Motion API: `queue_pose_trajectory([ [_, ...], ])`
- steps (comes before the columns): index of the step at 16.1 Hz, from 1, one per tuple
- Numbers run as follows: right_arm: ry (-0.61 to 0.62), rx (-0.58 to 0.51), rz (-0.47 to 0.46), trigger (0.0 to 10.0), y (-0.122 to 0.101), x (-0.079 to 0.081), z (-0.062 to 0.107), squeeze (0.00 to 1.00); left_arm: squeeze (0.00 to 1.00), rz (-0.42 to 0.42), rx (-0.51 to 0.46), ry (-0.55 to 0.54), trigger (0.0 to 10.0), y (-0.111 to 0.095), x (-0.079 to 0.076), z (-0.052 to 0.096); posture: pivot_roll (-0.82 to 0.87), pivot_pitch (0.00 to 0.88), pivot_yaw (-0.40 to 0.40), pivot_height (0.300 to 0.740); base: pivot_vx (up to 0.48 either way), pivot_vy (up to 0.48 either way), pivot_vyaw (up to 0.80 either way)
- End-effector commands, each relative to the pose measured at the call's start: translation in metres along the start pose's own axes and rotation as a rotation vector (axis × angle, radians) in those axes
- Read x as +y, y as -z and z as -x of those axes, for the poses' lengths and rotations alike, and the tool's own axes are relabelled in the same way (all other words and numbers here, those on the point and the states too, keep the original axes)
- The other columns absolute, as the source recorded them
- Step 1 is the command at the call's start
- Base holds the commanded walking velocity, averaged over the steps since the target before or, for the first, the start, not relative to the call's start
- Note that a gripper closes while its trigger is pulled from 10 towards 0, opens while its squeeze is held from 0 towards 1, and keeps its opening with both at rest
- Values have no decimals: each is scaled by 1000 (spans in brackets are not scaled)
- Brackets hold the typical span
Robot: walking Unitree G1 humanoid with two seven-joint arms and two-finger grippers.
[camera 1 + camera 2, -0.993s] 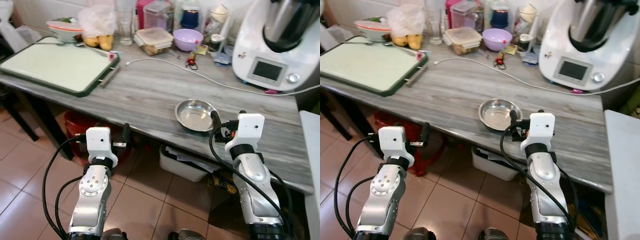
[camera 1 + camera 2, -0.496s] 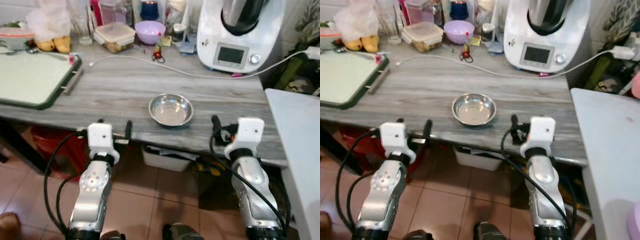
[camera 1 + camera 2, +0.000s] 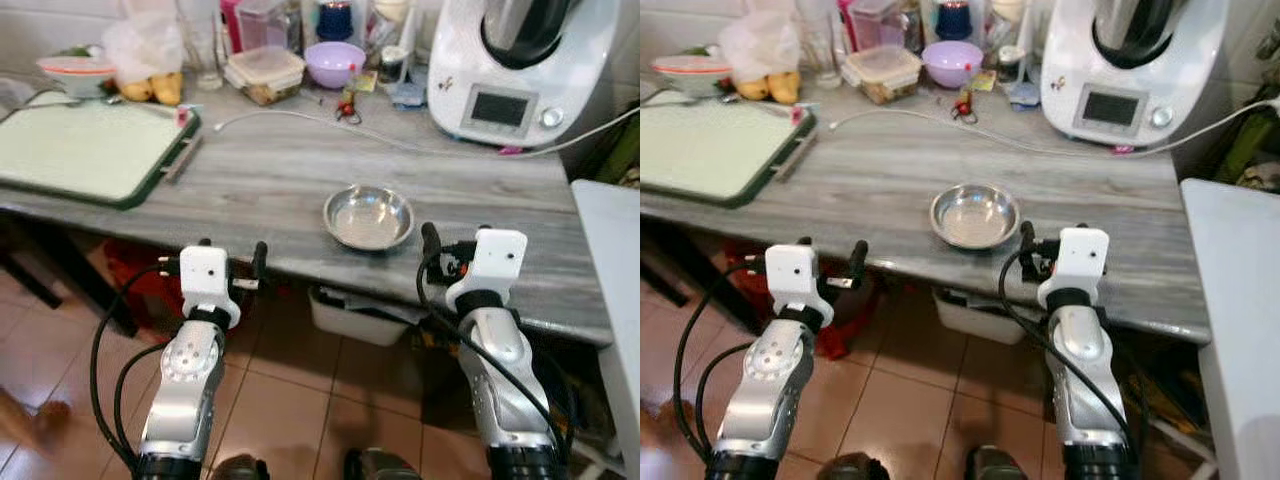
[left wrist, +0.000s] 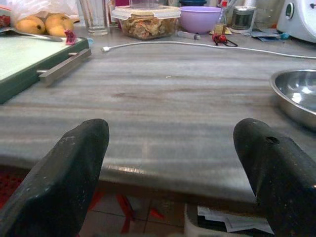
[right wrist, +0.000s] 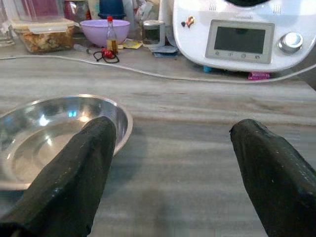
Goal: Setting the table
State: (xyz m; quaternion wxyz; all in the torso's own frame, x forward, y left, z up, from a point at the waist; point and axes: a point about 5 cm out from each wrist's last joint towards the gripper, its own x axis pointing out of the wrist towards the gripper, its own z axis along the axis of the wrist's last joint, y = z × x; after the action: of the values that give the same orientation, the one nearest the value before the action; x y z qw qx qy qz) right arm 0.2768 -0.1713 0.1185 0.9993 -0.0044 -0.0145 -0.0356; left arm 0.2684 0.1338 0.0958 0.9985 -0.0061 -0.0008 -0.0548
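Note:
A shallow steel bowl (image 3: 368,216) sits empty near the front edge of the grey wood-grain table (image 3: 270,180). My right gripper (image 3: 457,240) is open, held at the table's front edge just right of the bowl. In the right wrist view one finger (image 5: 74,168) overlaps the bowl's (image 5: 44,133) rim, with nothing between the fingers. My left gripper (image 3: 232,252) is also open, level with the table edge left of the bowl. In the left wrist view the bowl (image 4: 296,91) lies off to one side past the fingers (image 4: 64,173).
A green-rimmed cutting board (image 3: 85,145) lies at the table's left. At the back stand a white kitchen machine (image 3: 520,70), a purple bowl (image 3: 334,62), a food container (image 3: 265,75) and bananas (image 3: 150,90). A white cable (image 3: 300,115) crosses the table. A white surface (image 3: 612,260) is at right.
The whole picture has shifted as the camera swung, so the bowl sits differently in the frame. The bowl has stayed put on the table, and both grippers remain open at the edge.

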Motion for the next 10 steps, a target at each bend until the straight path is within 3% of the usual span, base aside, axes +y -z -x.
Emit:
queue_pose_trajectory([
  [1, 15, -5, -3, 10000, -1, -3, -1, 0, 0, -3, 15, 3, 10000, 2, -1, -1, -33, 19, 32, 740, -255, 0, 0],
  [10, 16, -4, 0, 10000, 0, -1, -2, 0, 0, -6, 19, 2, 10000, 3, 1, -2, -32, 20, 27, 740, -283, 0, 0],
])
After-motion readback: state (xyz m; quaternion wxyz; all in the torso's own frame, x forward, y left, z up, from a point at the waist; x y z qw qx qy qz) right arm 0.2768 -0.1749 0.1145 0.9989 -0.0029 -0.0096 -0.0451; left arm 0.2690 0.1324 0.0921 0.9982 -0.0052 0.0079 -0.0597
